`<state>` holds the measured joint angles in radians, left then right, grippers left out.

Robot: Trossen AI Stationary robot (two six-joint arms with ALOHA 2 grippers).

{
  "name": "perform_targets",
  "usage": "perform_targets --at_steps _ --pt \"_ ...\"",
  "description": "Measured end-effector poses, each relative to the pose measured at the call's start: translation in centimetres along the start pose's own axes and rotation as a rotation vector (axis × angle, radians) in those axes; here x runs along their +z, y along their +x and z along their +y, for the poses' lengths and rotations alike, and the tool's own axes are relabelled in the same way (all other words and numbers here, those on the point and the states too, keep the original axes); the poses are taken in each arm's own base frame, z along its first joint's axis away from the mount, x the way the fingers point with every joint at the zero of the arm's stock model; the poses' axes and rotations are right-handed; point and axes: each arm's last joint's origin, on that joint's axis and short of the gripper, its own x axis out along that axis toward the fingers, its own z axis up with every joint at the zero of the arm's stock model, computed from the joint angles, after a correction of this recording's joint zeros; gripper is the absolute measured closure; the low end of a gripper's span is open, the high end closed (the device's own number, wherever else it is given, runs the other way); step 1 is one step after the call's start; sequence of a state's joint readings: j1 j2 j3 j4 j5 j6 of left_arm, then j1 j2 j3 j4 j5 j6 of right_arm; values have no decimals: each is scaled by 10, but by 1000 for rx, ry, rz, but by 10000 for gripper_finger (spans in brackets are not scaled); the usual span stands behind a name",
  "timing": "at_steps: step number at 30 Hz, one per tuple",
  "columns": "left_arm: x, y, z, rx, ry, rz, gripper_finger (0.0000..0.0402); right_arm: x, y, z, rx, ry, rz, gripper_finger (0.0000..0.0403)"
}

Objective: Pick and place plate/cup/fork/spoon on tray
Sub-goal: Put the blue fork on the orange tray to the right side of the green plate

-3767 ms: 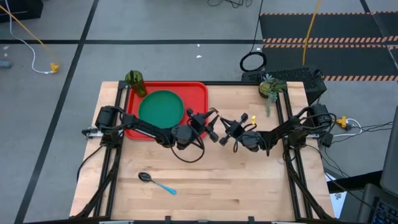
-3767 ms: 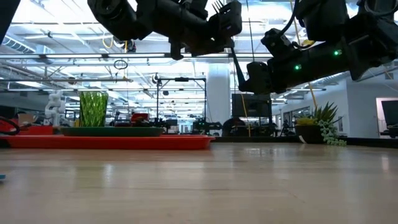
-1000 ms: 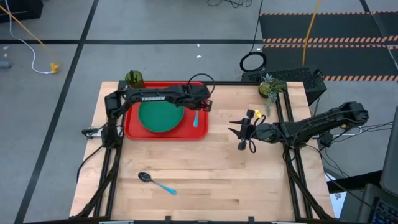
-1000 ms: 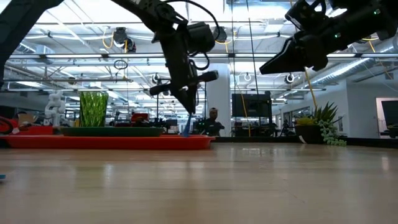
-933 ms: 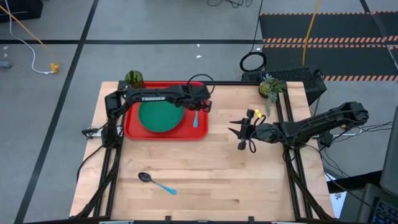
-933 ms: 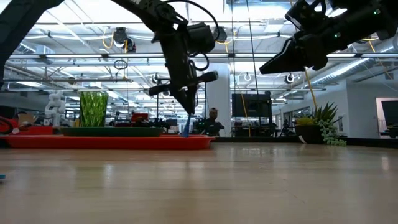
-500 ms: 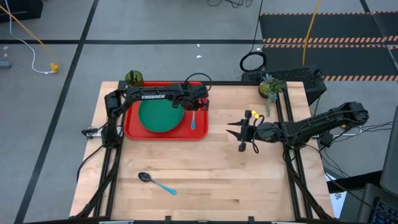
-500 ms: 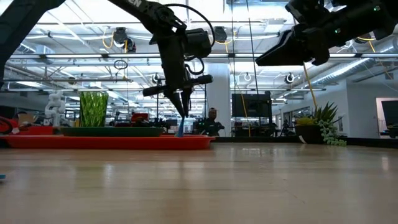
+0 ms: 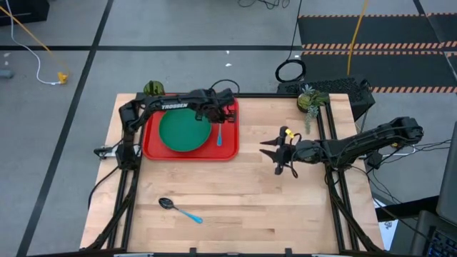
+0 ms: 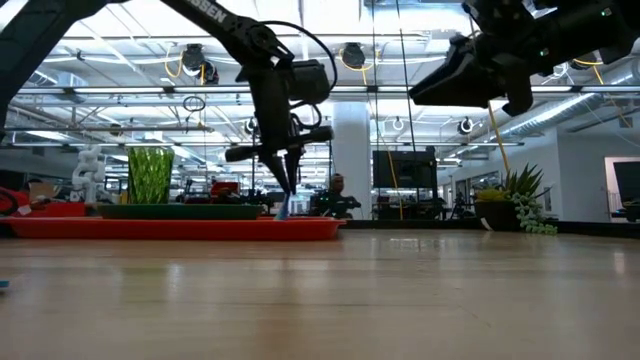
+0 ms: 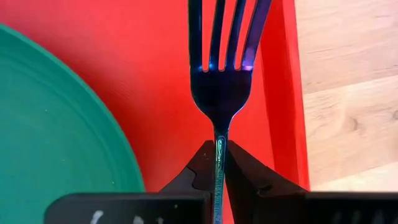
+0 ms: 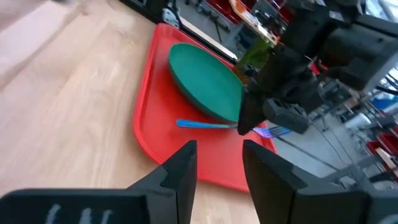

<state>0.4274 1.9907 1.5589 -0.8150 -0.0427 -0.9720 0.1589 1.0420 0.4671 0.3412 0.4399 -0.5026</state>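
One spoon (image 9: pixel 178 209) lies alone on the near part of the table (image 9: pixel 235 207), well apart from everything else. Right gripper (image 9: pixel 269 151) hangs above mid-table, right of the tray (image 9: pixel 227 152), fingers spread, holding nothing. Left gripper (image 9: pixel 221 123) is over the tray's right side, jaws narrow, pinched on the fork (image 9: pixel 220 135) just below its tines. Fork lies on the tray's red floor between the plate (image 9: pixel 184 128) and the right rim, handle toward the near edge. Plate sits flat in the tray. Cup (image 9: pixel 153 90) stands upright at the tray's far left corner; in tray or beside it, can't tell.
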Motion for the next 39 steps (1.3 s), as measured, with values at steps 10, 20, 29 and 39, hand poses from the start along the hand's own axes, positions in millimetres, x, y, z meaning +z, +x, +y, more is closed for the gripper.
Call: perform_targets --at_steps 10,20,29,39 --pt "-5 5 3 27 -18 17 381 7 0 -1 50 10 -106 280" --pt "-9 14 10 64 -25 9 380 8 0 -1 58 20 -110 280" --pt "-9 20 10 73 -18 -10 380 8 0 -1 57 21 -110 280" --pt "-6 38 8 62 -1 -18 380 8 0 -1 58 47 -110 280"
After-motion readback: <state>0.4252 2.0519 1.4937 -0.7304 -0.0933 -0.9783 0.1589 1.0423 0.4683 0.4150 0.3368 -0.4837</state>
